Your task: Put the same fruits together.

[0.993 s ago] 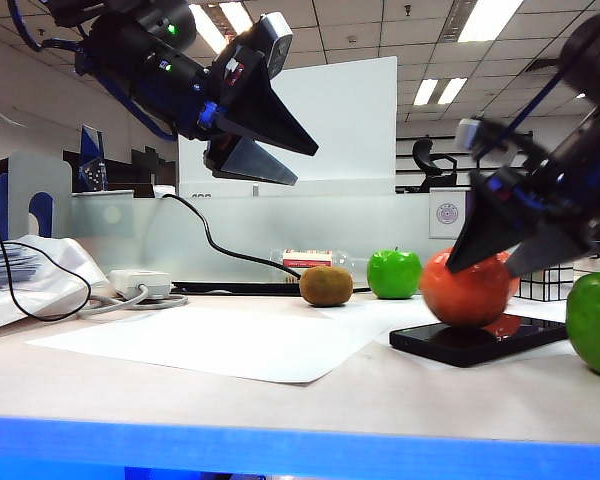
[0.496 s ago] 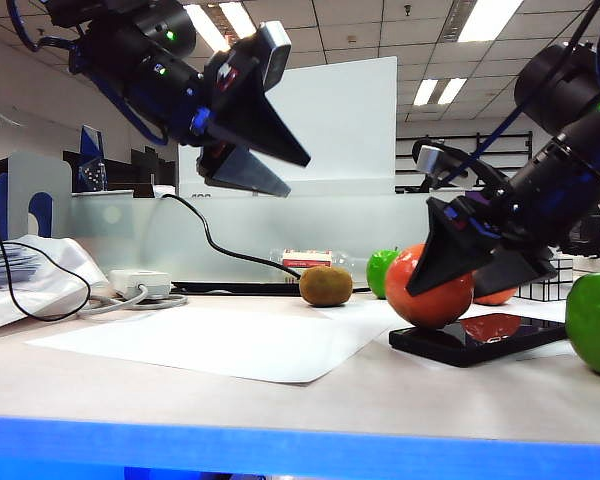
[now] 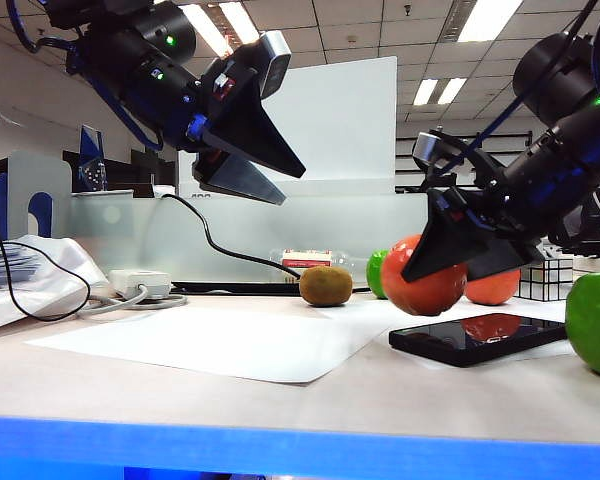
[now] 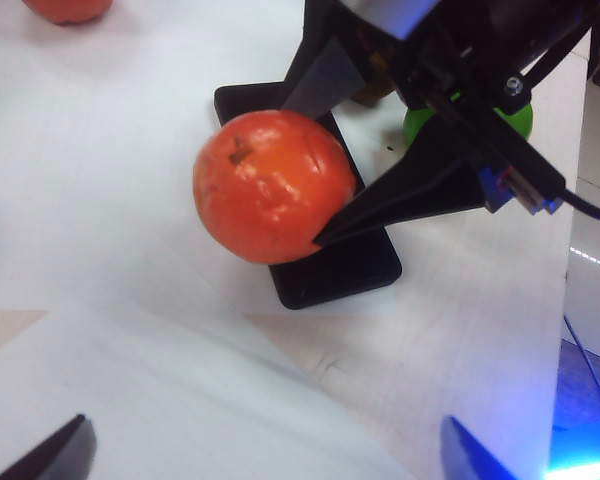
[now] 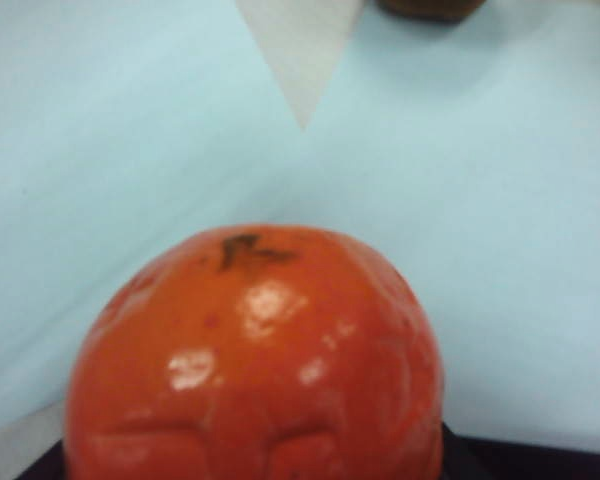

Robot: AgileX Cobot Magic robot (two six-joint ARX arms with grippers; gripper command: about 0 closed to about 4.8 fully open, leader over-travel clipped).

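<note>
The right gripper (image 3: 435, 275) has its two black fingers squeezed on an orange-red fruit (image 3: 425, 277), one finger on each side. It holds the fruit up in the air, just above the near-left end of the black phone (image 3: 477, 337). From the left wrist view you can see the fruit (image 4: 273, 187) hanging over that flat black phone (image 4: 350, 270), with one finger tip touching its side.

The second orange-red fruit (image 3: 492, 287) sits on the table behind the phone, to the right of the held one. So the held fruit's match lies back and to the right of the claw, and the right arm is much nearer to it. The fruit is round, so it has no long side to line up.

The left gripper (image 3: 265, 165) is high up, far to the left of the phone. Its jaws are wide apart and hold nothing.

The kiwi (image 3: 326, 285) rests left of the phone. One green apple (image 3: 379, 273) peeks out behind the held fruit, and another green apple (image 3: 594, 324) sits right of the phone.

A second ago the fruit was lower, right over the phone's middle. Now it is up and more to the left, so the second fruit shows.
</note>
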